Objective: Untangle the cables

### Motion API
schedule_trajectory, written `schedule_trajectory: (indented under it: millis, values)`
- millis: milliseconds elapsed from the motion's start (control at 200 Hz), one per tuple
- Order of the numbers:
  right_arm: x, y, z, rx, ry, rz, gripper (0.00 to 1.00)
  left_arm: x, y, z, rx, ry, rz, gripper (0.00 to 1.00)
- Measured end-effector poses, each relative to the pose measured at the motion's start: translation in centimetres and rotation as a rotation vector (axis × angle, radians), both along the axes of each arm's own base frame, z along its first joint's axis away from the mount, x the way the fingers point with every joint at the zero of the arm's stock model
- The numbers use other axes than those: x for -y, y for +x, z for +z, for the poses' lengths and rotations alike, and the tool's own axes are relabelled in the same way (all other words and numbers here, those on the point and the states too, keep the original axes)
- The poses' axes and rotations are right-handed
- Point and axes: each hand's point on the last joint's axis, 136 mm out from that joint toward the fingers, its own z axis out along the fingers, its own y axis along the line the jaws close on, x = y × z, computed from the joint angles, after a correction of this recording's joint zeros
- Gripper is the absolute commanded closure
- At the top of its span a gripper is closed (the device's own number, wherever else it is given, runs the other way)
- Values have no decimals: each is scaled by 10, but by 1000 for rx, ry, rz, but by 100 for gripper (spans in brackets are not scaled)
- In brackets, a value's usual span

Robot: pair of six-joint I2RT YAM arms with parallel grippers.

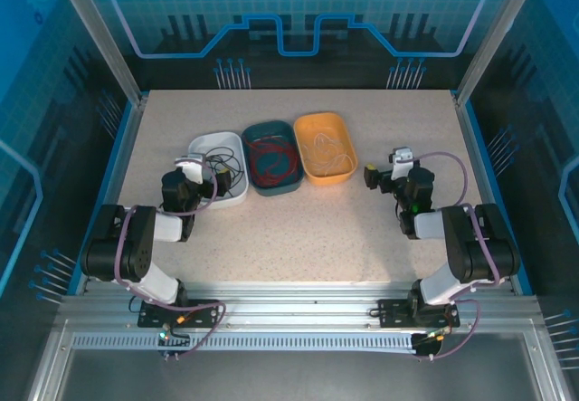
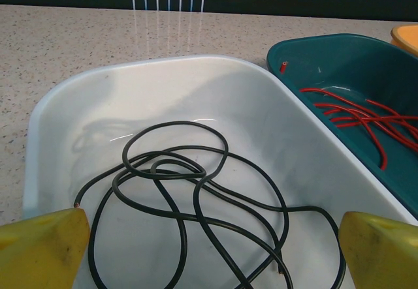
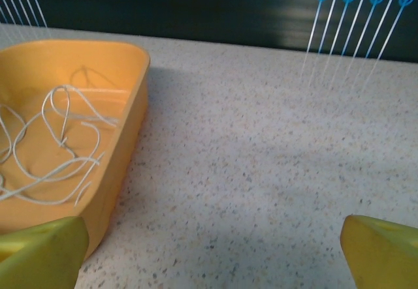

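The cables lie sorted in three trays. A black cable (image 1: 226,166) (image 2: 196,194) loops loosely in the white tray (image 1: 201,141) (image 2: 163,64). A red cable (image 1: 271,160) (image 2: 366,113) rests in the teal tray (image 1: 268,129) (image 2: 326,47). A whitish cable (image 1: 327,153) (image 3: 55,139) curls in the orange tray (image 1: 326,118) (image 3: 127,132). My left gripper (image 1: 210,182) (image 2: 212,256) hovers open over the white tray's near end, with nothing between its yellow fingers (image 2: 42,250). My right gripper (image 1: 384,179) (image 3: 212,253) is open above bare table, right of the orange tray.
The three trays stand side by side at the back middle of the speckled table (image 1: 308,229). Blue side rails (image 1: 122,161) and glass walls border the table. An orange tray corner (image 2: 406,36) peeks past the teal tray.
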Motion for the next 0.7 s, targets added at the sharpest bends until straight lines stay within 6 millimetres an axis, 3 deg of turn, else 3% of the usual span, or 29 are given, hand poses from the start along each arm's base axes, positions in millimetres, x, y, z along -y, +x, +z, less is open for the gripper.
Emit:
schedule_trajectory:
  millis: [695]
  values:
    - [19,-2,-11,-40,-30,-111,0,-1,0,0,-1,1,4,1]
